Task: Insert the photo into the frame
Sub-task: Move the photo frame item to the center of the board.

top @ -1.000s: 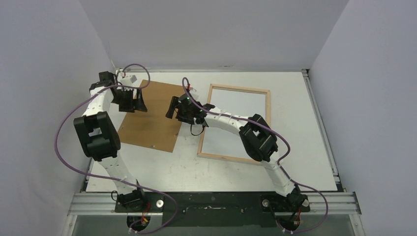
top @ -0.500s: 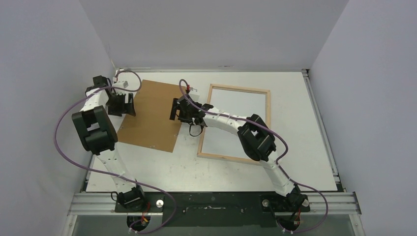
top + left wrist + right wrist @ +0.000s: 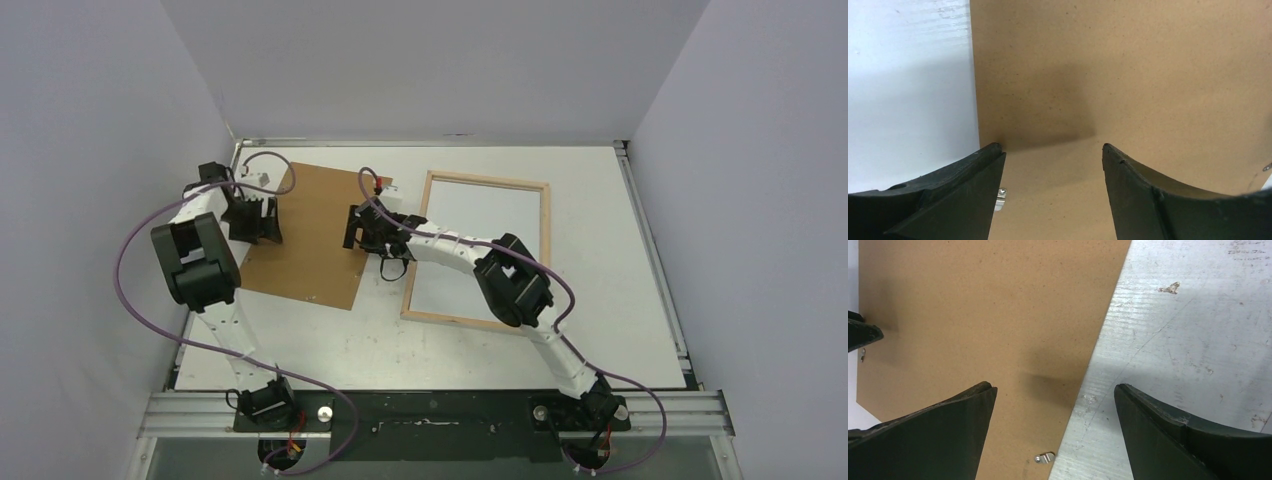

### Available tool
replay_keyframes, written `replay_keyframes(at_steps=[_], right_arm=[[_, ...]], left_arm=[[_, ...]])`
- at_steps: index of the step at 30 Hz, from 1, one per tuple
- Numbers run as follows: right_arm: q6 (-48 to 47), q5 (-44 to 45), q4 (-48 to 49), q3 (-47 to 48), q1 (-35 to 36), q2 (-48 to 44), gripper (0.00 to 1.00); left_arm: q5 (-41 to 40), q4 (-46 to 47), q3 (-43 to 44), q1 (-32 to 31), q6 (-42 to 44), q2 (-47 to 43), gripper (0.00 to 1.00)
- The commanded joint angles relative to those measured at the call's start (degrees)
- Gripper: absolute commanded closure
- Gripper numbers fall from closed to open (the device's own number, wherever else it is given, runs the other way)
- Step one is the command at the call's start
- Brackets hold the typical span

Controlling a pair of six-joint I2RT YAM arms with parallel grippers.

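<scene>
Left gripper [image 3: 1050, 147] open over board's [image 3: 312, 240] left edge — right gripper [image 3: 1053, 386] open over its right edge; frame [image 3: 488, 181] lies nearby.

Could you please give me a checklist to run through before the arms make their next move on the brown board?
1. Left gripper open at the board's left edge: ok.
2. Right gripper open, straddling the board's right edge: ok.
3. Board flat on the table, not gripped: ok.
4. Frame lying apart from the board: ok.
5. Photo inside the frame: cannot tell; only white shows between the bars.
</scene>
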Motion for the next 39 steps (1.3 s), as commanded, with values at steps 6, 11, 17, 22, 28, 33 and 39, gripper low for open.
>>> replay_keyframes(at_steps=[6, 11, 17, 22, 28, 33, 39], right_arm=[[2.41, -1.88, 1.55, -0.92, 0.94, -0.17, 0.07], [2.98, -0.08, 2.63, -5.30, 0.95, -3.33, 0.07], [3.21, 1.14, 0.52, -6.97, 1.56, -4.02, 0.08], [2.82, 4.40, -2.41, -7.62, 2.78, -5.69, 0.08], [2.37, 6.82, -2.64, -9.78, 2.66, -8.77, 0.08], [1.30, 8.11, -3.88, -5.50, 1.82, -6.57, 0.08], [-1.57, 12.83, -5.37, 0.95, 1.67, -2.64, 0.07]], left_arm=[[6.90, -1.51, -5.62, -0.87, 1.41, -0.87, 0.48], [10.17, -4.53, -8.68, -0.88, 2.48, -3.38, 0.50], [11.24, -4.04, -14.95, -0.79, 3.49, -8.34, 0.51], [12.91, -5.99, -17.94, -0.79, 4.96, -10.55, 0.52], [12.80, -10.77, -13.70, 0.45, 7.51, -13.33, 0.52], [9.10, -7.88, -6.37, 1.32, 4.95, -12.08, 0.48], [5.87, -1.89, 0.31, 1.11, 0.62, -5.93, 0.35]])
